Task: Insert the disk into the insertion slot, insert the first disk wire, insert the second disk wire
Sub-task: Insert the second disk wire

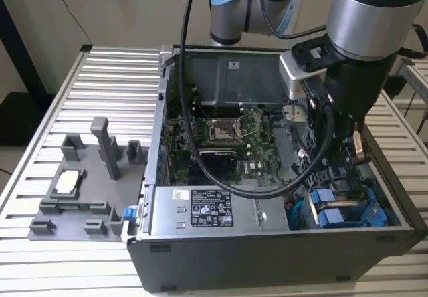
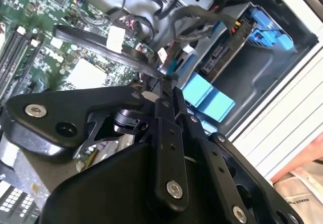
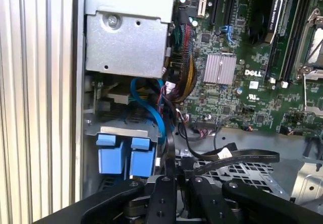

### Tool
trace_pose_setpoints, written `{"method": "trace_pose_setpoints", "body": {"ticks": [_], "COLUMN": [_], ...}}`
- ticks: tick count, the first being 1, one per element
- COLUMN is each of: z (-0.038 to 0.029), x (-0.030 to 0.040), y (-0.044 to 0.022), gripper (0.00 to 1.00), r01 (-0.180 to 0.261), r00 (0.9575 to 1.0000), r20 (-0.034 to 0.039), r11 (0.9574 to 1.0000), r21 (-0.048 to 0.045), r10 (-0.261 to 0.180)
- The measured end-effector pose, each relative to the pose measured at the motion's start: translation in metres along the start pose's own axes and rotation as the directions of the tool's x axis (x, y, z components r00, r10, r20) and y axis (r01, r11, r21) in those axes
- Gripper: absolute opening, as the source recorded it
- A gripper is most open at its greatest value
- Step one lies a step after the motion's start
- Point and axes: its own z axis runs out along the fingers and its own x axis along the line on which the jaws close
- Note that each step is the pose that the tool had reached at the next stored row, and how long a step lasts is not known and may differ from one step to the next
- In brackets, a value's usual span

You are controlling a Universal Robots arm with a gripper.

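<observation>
Fingers [image 2: 169, 100] were closed, pinching a thin black wire; gripper [image 3: 175, 176] hung low inside the open computer case [image 1: 267, 250], near the disk [image 1: 338, 213] in its blue carrier, seated in the insertion slot [image 2: 262, 67]. Judged: wire-insertion step; seating demands careful connector alignment.

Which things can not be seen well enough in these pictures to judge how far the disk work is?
- Claw tips, second wrist view: they meet a black cable; whether they pinch it is unclear.
- Disk, exterior view: the blue carrier shows; the arm and black cables cover its connector end.
- Insertion slot, first wrist view: blue tabs and wires hide its depth.
</observation>
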Motion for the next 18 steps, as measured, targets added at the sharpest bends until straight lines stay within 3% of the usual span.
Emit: {"method": "trace_pose_setpoints", "body": {"ticks": [5,8,13,17,18], "z": [0.0044,0.008,0.0125,0.0128,0.0128], "x": [0.013,0.0189,0.0231,0.0233,0.0234], "y": [-0.0034,-0.0105,-0.0318,-0.0332,-0.0337], "gripper": [0.16,0.16,0.16,0.16,0.16], "r01": [0.0,0.0,0.0,0.0,0.0], "r00": [1.0,1.0,1.0,1.0,1.0], "r20": [0.0,0.0,0.0005,0.0006,0.0009], "r11": [1.0,1.0,1.0,1.0,0.9999], "r21": [-0.0001,-0.0003,-0.0051,-0.0061,-0.0102], "r10": [0.0,0.0,0.0,0.0,0.0]}}
